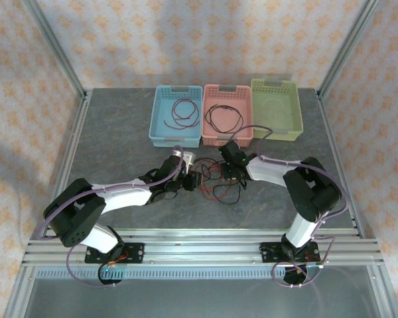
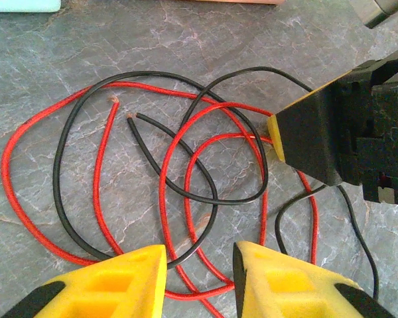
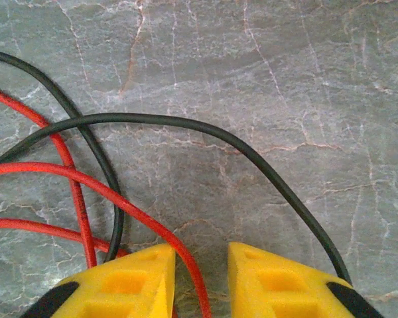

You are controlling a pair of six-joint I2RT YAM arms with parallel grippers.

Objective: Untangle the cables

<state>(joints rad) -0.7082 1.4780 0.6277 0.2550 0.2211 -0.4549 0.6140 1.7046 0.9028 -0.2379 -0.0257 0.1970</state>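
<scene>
A tangle of red and black cables (image 1: 217, 184) lies on the grey table between my two grippers. In the left wrist view the red cable (image 2: 160, 179) and the black cable (image 2: 215, 192) loop over each other, both cut ends bare. My left gripper (image 2: 199, 278) is open just above the loops, with red and black strands running under the gap between its yellow fingers. My right gripper (image 3: 202, 281) is open, and a red cable (image 3: 139, 215) runs into its gap close to the left finger. A black cable (image 3: 252, 156) arcs past its right finger.
Three baskets stand at the back: a blue one (image 1: 156, 126), a pink one (image 1: 207, 136) and a green one (image 1: 297, 119), the first two with a coiled cable inside and the green one empty. One finger (image 2: 305, 132) of the right gripper sits close at the right of the left wrist view.
</scene>
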